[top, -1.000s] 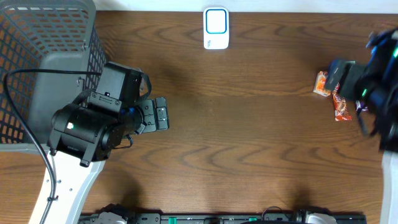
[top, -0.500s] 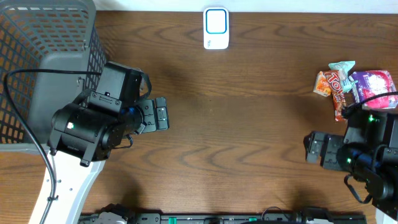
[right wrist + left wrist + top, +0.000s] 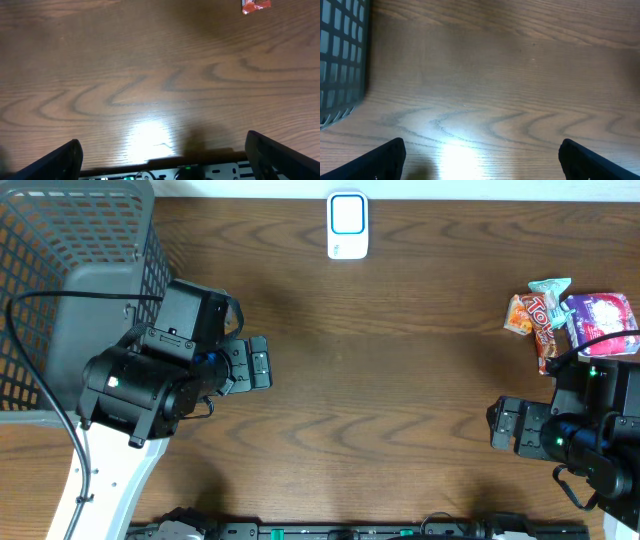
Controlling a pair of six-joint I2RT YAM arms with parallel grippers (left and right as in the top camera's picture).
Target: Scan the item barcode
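Several snack packets lie at the table's right edge: a red-orange one (image 3: 540, 320), a purple one (image 3: 602, 311) and a teal-tipped one (image 3: 549, 285). A white scanner with a blue face (image 3: 347, 225) stands at the back centre. My right gripper (image 3: 493, 425) is open over bare wood in front of the snacks, pointing left. In the right wrist view only a red packet corner (image 3: 255, 5) shows at the top, and the right gripper (image 3: 165, 161) holds nothing. My left gripper (image 3: 267, 363) is open at the left, empty over wood (image 3: 482, 165).
A grey plastic basket (image 3: 70, 270) fills the back left corner, and its mesh wall (image 3: 340, 60) shows in the left wrist view. A black rail (image 3: 190, 171) runs along the table's front edge under the right gripper.
The right arm has swung from over the snack packets down to the front right, uncovering them; it has barely shifted in the last half second. The left arm has not moved.
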